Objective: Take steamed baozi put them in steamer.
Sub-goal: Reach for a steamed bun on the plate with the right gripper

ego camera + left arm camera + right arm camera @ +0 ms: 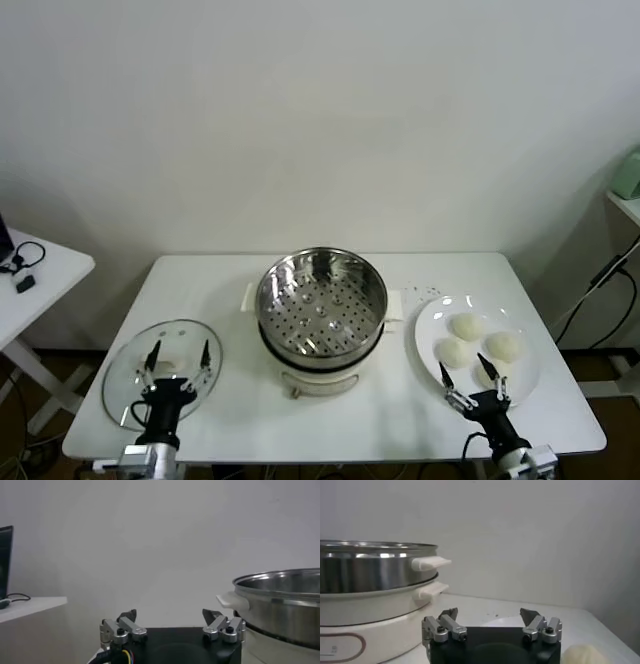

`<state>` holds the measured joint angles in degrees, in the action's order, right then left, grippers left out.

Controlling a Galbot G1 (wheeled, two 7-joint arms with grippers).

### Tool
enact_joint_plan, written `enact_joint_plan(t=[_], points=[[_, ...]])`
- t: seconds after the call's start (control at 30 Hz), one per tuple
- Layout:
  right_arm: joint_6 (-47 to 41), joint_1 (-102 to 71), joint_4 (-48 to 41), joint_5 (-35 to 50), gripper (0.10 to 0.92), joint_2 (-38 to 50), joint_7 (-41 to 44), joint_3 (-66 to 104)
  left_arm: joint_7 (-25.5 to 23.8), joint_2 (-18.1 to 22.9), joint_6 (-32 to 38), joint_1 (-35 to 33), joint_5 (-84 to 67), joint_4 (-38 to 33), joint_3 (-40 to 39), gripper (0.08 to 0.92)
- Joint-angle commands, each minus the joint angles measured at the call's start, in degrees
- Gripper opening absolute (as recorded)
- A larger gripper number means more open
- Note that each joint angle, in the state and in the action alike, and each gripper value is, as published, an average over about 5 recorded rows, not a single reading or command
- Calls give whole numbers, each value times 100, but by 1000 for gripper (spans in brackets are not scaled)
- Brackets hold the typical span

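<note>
The steamer (320,300) is a shiny steel pot on a white base at the table's middle, and its perforated tray is bare. Four cream-white baozi (466,326) (503,346) (454,352) lie on a white plate (428,325) to its right. My right gripper (467,370) hovers open over the plate's near edge, holding nothing. The right wrist view shows the right gripper (489,612), one baozi (582,655) beside it and the steamer (375,575) beyond. My left gripper (178,355) hangs open over the glass lid, also empty. In the left wrist view the left gripper (170,614) faces the wall, with the steamer (280,605) off to the right.
A round glass lid (125,370) lies flat on the white table (200,285) at the front left. A small side table (45,275) with a cable stands further left. A shelf edge (625,195) and cables are at the far right.
</note>
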<state>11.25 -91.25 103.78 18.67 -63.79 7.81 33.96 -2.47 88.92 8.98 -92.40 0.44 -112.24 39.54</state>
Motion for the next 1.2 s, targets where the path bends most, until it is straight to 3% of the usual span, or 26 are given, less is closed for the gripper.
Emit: enact_joint_plan(t=[0.03, 0.33, 0.6, 0.73, 0.93, 1.2], points=[[-199, 635, -238, -72, 823, 752, 415, 252, 215, -41, -3, 25, 171, -36, -63, 823], [-496, 2265, -1473, -260, 823, 2912, 1722, -252, 324, -116, -43, 95, 290, -40, -207, 823], [-326, 4712, -2716, -1079, 823, 4213, 4147, -2305, 440, -136, -214, 209, 167, 13, -287, 823], [-125, 6695, -3249, -1661, 823, 4233, 5135, -4036, 464, -190, -227, 229, 165, 58, -275, 823], [93, 9289, -4263, -2127, 823, 3576, 6119, -6727, 464, -233, -288, 237, 162, 70, -263, 823], [133, 10177, -5264, -2508, 823, 2601, 6535, -8112, 461, -237, -405, 287, 154, 24, -267, 823]])
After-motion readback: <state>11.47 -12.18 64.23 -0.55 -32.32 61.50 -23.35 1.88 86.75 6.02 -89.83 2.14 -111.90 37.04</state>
